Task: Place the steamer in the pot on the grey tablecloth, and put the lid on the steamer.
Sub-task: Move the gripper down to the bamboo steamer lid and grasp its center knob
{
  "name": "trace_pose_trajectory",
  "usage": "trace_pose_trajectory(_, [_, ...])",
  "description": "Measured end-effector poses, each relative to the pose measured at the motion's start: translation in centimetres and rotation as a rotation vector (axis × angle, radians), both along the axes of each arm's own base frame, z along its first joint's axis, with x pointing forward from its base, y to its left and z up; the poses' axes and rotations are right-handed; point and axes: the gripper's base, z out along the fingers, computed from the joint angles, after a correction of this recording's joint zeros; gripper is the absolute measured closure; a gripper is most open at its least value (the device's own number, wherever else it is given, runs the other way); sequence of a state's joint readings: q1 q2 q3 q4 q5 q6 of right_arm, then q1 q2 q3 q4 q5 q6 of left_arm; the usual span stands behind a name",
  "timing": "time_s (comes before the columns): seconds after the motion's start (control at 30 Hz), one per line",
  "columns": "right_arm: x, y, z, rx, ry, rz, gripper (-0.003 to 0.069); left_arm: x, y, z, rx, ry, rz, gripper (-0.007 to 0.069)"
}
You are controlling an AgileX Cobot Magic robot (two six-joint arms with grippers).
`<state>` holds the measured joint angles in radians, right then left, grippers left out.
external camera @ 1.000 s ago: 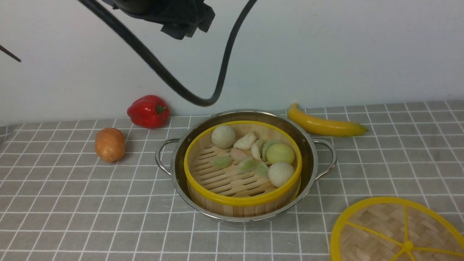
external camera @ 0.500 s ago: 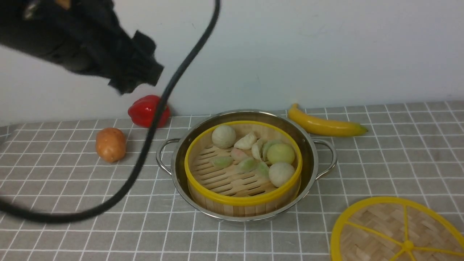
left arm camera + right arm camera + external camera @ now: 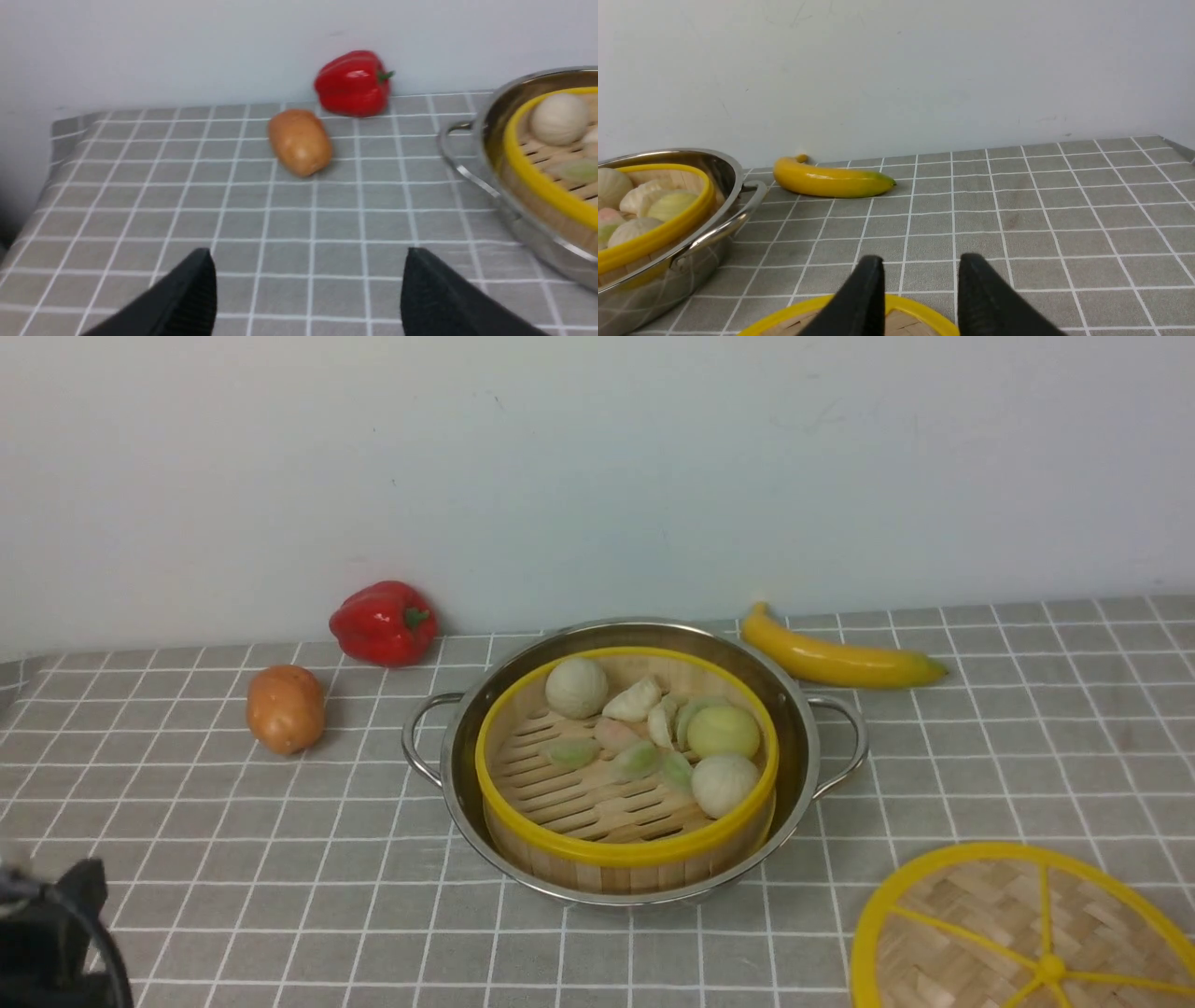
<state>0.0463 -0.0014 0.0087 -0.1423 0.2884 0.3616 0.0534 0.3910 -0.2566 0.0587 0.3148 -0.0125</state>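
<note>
The steamer [image 3: 624, 855] already sits inside the pot [image 3: 801, 737] on the grey tablecloth [image 3: 280, 859], its buns and dumplings uncovered, so the lid [image 3: 990, 924] is the thing left to deal with. It lies flat on the cloth to the right of the pot, on the near side and well clear of the pot's handle. It looks light and stiff, a thin woven disc in a thick yellow rim. The weave is probably the weak part, and the smooth rim may be a little slippery. Because it lies flat on the counter, there is little to pinch from above. The best hold is likely across the rim at the edge nearest the robot, or on a spoke close to the hub, keeping it level so it drops squarely onto the steamer. The right hand [image 3: 920, 258] is released, its fingers parted with nothing between them. It is poised well above the lid's near rim, and the tips do not touch it. The left hand [image 3: 308, 252] is spread wide and empty, well above bare cloth to the left of the pot.
</note>
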Motion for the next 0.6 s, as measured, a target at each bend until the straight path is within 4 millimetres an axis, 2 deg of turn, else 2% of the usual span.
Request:
trace_pose_trajectory(0.17, [0.0, 0.0, 0.0, 0.0, 0.0, 0.0, 0.0416, -2.1, 0.1, -4.0, 0.002, -0.063, 0.039, 0.0132])
trace_pose_trajectory(0.33, [0.0, 0.0, 0.0, 0.0, 0.0, 0.0, 0.0416, -2.9, 0.1, -6.4, 0.001, -0.06, 0.04, 0.0132])
trace_pose_trajectory(0.6, [0.0, 0.0, 0.0, 0.0, 0.0, 0.0, 0.0416, -3.5, 0.0, -6.3, 0.005, -0.109, 0.042, 0.0132])
